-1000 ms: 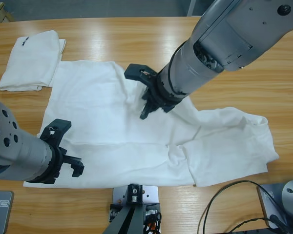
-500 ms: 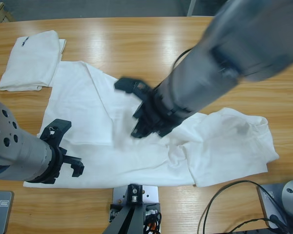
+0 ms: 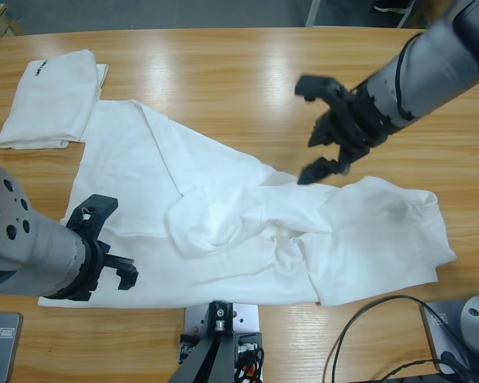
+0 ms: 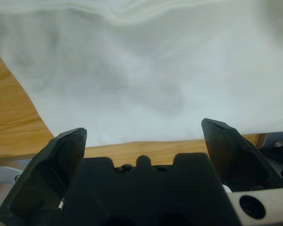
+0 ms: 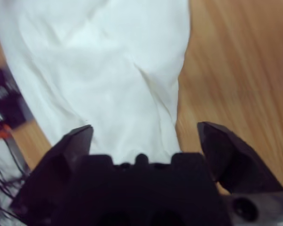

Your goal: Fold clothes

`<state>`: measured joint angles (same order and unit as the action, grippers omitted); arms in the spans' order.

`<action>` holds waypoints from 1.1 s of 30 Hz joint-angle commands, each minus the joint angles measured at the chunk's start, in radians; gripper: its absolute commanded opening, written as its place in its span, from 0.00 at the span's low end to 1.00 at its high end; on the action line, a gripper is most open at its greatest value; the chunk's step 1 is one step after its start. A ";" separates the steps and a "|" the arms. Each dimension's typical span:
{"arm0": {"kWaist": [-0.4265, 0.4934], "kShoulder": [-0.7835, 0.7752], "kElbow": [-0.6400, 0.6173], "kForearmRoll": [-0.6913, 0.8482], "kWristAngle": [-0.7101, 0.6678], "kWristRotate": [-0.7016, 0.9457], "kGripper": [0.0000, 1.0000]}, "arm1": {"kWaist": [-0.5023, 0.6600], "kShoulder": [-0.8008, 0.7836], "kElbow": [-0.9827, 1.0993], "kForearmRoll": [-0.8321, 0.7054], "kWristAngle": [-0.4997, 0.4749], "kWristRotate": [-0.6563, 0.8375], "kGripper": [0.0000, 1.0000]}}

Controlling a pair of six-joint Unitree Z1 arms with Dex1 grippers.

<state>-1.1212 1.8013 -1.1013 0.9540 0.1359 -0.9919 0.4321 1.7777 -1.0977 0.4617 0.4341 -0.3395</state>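
The right gripper (image 3: 326, 132) is in the upper right of the high view, above bare wood just past the upper edge of the cloth, with its jaws apart and nothing between them; its own wrist view (image 5: 144, 136) shows the same, two black jaws wide open over white cloth and wood. The left gripper (image 3: 104, 243) is at the lower left of the frame, also with jaws apart and empty, low over the near left part of the spread T-shirt (image 3: 144, 175), whose cloth fills its wrist view (image 4: 141, 141). This shirt lies across the middle of the table (image 3: 223, 64), and a second folded T-shirt (image 3: 52, 96) rests at the upper left. I think the risk is now in the bunched flap (image 3: 215, 223) at the centre: it lies crooked and wrinkled, so if the next fold is made over it the creases may be pressed in and the edges will not meet. The left gripper can also catch two layers at once near the hem. Compared with one second ago, the right gripper has left the middle of the shirt and opened, and the cloth that was flat there is now pulled into a heap; the left gripper has not moved.
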 commanded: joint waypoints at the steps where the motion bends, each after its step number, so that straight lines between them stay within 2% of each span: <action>1: -0.006 0.013 0.016 -0.008 -0.005 0.007 0.95 | -0.115 0.114 0.048 0.048 0.054 -0.147 0.82; 2: -0.006 0.011 0.019 -0.007 -0.005 0.007 0.95 | -0.109 0.128 0.050 0.050 0.055 -0.148 0.79; 5: -0.006 0.013 0.023 -0.008 -0.005 0.006 0.95 | -0.105 0.157 0.069 0.051 0.046 -0.157 0.78; 10: -0.006 0.012 0.018 -0.008 -0.005 0.005 0.95 | -0.145 0.192 0.074 0.061 -0.044 -0.146 0.77; 14: -0.006 0.012 0.018 -0.008 -0.005 0.007 0.95 | -0.169 0.191 0.067 0.085 -0.036 -0.144 0.75; 15: -0.006 0.012 0.013 -0.008 -0.005 0.007 0.95 | -0.169 0.188 0.059 0.107 -0.027 -0.144 0.70; 18: -0.006 0.014 0.009 -0.008 -0.005 0.003 0.95 | -0.170 0.193 0.025 0.203 0.032 -0.144 0.65; 24: -0.006 0.007 0.020 -0.008 -0.005 -0.001 0.95 | -0.168 0.228 -0.064 0.383 0.172 -0.142 0.65; 27: -0.006 0.008 0.019 -0.008 -0.005 -0.001 0.95 | -0.168 0.220 -0.076 0.413 0.187 -0.142 0.65; 28: -0.006 0.008 0.018 -0.008 -0.005 -0.001 0.95 | -0.168 0.216 -0.075 0.410 0.174 -0.144 0.65; 31: -0.006 0.005 0.021 -0.007 -0.005 0.000 0.95 | -0.189 0.169 -0.049 0.310 0.008 -0.147 0.66; 33: -0.006 0.003 0.026 -0.006 -0.005 0.001 0.95 | -0.236 0.170 -0.050 0.280 -0.042 -0.154 0.66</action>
<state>-1.1219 1.8012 -1.1013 0.9537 0.1359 -0.9920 0.2732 1.9547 -1.1707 0.8390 0.5659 -0.4852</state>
